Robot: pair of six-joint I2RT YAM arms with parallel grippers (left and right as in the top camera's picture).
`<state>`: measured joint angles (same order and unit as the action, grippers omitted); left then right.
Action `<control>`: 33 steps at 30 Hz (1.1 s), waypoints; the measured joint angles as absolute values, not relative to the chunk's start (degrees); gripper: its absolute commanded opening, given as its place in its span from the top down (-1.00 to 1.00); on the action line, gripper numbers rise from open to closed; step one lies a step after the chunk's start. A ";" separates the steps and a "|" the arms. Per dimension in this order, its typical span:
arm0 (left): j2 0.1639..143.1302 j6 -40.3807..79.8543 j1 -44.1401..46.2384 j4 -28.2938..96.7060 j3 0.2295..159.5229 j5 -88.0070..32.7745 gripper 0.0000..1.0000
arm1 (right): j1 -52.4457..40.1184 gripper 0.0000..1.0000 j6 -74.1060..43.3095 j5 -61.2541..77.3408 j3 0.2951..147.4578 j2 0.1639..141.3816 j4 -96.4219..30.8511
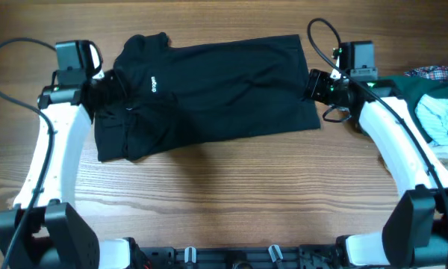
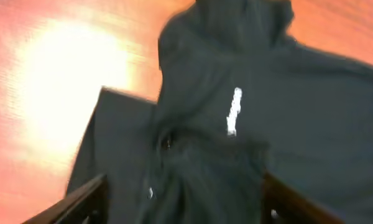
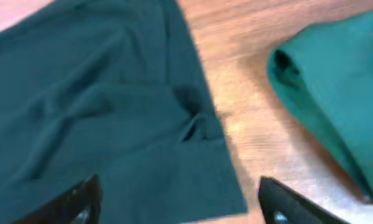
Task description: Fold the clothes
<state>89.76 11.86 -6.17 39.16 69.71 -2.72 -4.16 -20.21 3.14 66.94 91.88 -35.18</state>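
Observation:
The black polo shirt point(image 1: 209, 90) lies flat across the far middle of the table, collar to the left, with its white chest logo point(image 1: 154, 83) facing up. My left gripper point(image 1: 104, 90) is open over the shirt's left end by the collar and sleeve. In the left wrist view its fingers point(image 2: 183, 205) straddle bunched black fabric point(image 2: 286, 112) below the logo point(image 2: 234, 111). My right gripper point(image 1: 313, 84) is open at the shirt's right hem. In the right wrist view its fingers point(image 3: 177, 202) spread over the hem corner point(image 3: 81, 93).
A dark green garment point(image 1: 403, 93) lies at the right edge, also in the right wrist view point(image 3: 336, 93). On it lies a pale blue-white garment point(image 1: 440, 116), with a plaid cloth point(image 1: 437, 72) behind. Bare wood point(image 1: 224, 194) runs along the table's front.

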 measured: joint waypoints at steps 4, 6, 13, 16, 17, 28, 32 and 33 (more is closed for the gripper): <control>90.83 12.21 -6.17 47.33 69.56 -8.38 0.59 | -4.16 -0.32 -17.98 11.88 67.07 91.81 -40.75; 90.91 12.58 -6.17 49.89 69.56 -13.04 0.43 | -4.19 -0.36 -16.43 18.00 67.75 91.81 -47.66; 91.96 12.82 -5.96 51.86 86.04 -17.72 0.17 | -4.16 -0.40 -13.23 21.39 82.11 92.42 -55.24; 95.09 12.82 -5.89 51.75 94.65 -17.69 0.04 | -4.16 -0.44 -13.08 21.82 91.37 96.12 -56.45; 97.03 12.82 -5.89 51.51 96.90 -17.65 0.03 | -4.16 -0.46 -13.06 21.93 94.50 98.43 -56.49; 115.20 12.80 -5.89 51.37 99.29 -17.04 -0.54 | -0.67 -0.47 -10.66 22.81 104.18 125.93 -37.15; 115.18 12.78 -5.89 51.62 99.29 -17.04 -0.54 | 1.54 -0.49 -12.10 22.92 104.18 128.84 -34.20; 115.18 12.78 -5.82 51.66 99.29 -17.04 -0.54 | 1.80 -0.51 -12.32 22.92 104.18 129.19 -34.06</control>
